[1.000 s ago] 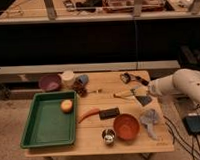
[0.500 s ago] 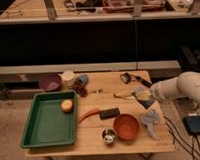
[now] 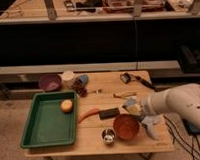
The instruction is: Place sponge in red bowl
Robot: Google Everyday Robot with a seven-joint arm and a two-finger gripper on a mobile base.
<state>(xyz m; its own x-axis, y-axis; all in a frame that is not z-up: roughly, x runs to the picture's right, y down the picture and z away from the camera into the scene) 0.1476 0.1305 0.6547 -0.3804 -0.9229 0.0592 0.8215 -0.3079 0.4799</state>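
Gripper point(image 3: 136, 110) moved left with sponge point(image 3: 133, 107) | jaw shut | red bowl point(image 3: 126, 126) below | black block point(image 3: 109, 113) beside

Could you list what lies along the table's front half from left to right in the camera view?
Green tray → orange fruit → carrot → black block → red bowl → gripper, right of the bowl's centre.

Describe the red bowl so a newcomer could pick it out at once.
On the wooden table, look right of the green tray, at the front edge. The red bowl sits there, just below the gripper, beside a small shiny metal cup; it is the only reddish-orange round dish.
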